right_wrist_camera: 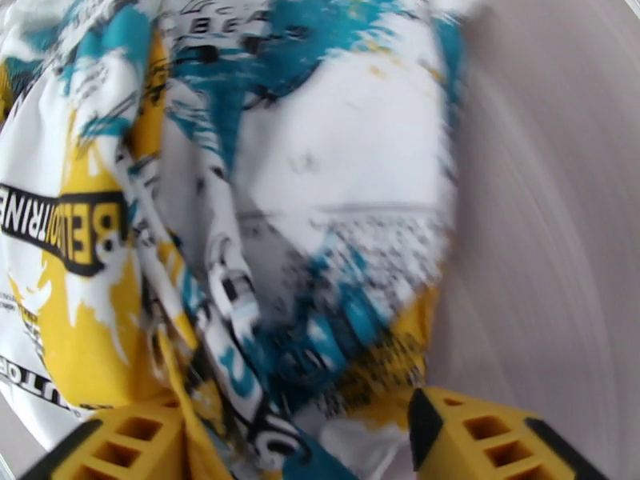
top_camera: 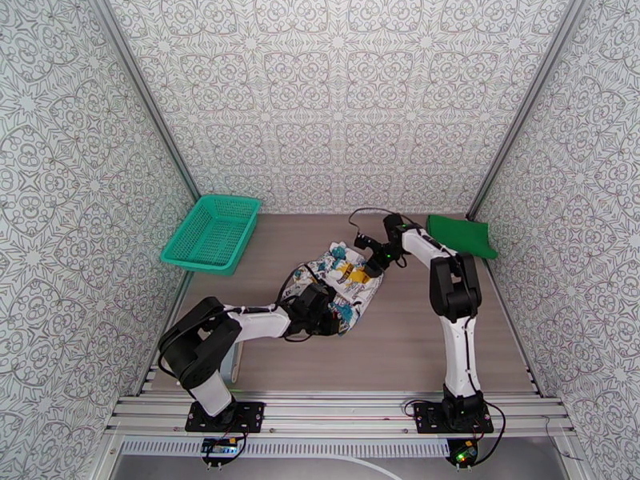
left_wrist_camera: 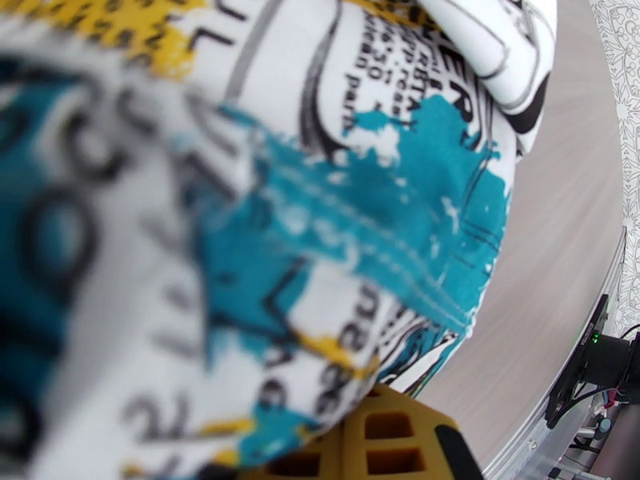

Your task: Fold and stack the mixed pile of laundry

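Near-edge bases anchor both arms on the table (top_camera: 416, 346). At far left stands the basket (top_camera: 212, 232), well apart from the work.

Left arm (top_camera: 240, 322): folded low, forearm stretched rightward, with the left gripper (top_camera: 326, 310) on the near-left edge of the print garment (top_camera: 352, 283). Its jaws are pressed together. In the left wrist view cloth bulges right over the two yellow fingers (left_wrist_camera: 392, 438) that show, so the jaws appear to be pinching that edge.

Print garment: mid-table, bunched, with no clear long axis. It lies between the two grippers, and the line from one to the other runs near-left to far-right.

Right arm (top_camera: 454, 314): upright from its base, elbow high, forearm bent leftward, with the right gripper (top_camera: 370, 264) at the garment's far-right edge. In the right wrist view its fingers (right_wrist_camera: 488, 442) stand spread, with a twisted fold of cloth lying loose between them and not pinched.

Green shirt (top_camera: 462, 236): folded flat at far right, just beyond the right arm's elbow.

The coming move likely turns on the right jaws: cloth lies directly ahead of and between them, so closing there would take a second hold opposite the left one.
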You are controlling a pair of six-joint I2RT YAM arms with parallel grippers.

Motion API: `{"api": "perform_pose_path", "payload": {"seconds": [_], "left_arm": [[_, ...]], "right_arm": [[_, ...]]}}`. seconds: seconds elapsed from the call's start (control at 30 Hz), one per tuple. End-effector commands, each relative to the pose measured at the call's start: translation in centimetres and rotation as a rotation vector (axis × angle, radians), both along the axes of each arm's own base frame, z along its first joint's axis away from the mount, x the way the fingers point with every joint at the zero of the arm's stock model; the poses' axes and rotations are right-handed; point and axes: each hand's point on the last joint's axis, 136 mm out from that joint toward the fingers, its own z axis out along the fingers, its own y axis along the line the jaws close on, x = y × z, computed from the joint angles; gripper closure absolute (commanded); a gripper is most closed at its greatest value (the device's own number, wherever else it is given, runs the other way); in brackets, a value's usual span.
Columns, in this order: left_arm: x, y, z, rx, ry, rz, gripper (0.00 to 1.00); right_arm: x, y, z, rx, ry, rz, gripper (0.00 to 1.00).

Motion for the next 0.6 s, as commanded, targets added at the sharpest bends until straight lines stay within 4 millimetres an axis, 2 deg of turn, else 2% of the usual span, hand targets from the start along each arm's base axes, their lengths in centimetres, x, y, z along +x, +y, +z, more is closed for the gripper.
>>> {"api": "perform_pose_path", "payload": {"seconds": [0.0,0.07,0.2,0.27,0.37,0.43,0.47,0.5,0.57], "left_arm": [[1.6,-1.1,3.8,-0.028,-0.090,-0.002,1.00],[2.7,-1.5,5.5,-0.025,-0.133,-0.010,0.95],[4.3,-1.5,8.2,0.020,-0.218,-0.030,0.85],[4.9,-1.3,9.3,0.069,-0.264,-0.056,0.82],[5.2,-1.7,10.6,0.126,-0.348,-0.157,0.71],[5.2,-2.6,11.1,0.188,-0.429,-0.270,0.62],[5.4,-2.7,10.9,0.236,-0.458,-0.305,0.59],[5.9,-2.9,11.0,0.292,-0.488,-0.336,0.56],[6.5,-3.4,10.1,0.397,-0.509,-0.402,0.49]], "right_arm": [[1.6,-0.3,8.0,0.099,-0.178,-0.107,0.24],[1.9,-0.4,10.7,0.162,-0.235,-0.193,0.24],[1.2,-0.7,14.7,0.309,-0.281,-0.375,0.22],[0.6,-1.4,15.3,0.381,-0.259,-0.494,0.22],[-0.4,-2.6,15.6,0.483,-0.178,-0.662,0.23],[-1.4,-2.8,15.3,0.573,-0.040,-0.730,0.22],[-1.7,-3.1,14.9,0.599,0.018,-0.755,0.26],[-2.2,-3.7,14.0,0.626,0.076,-0.793,0.26],[-2.9,-4.8,12.6,0.718,0.151,-0.869,0.17]]}}
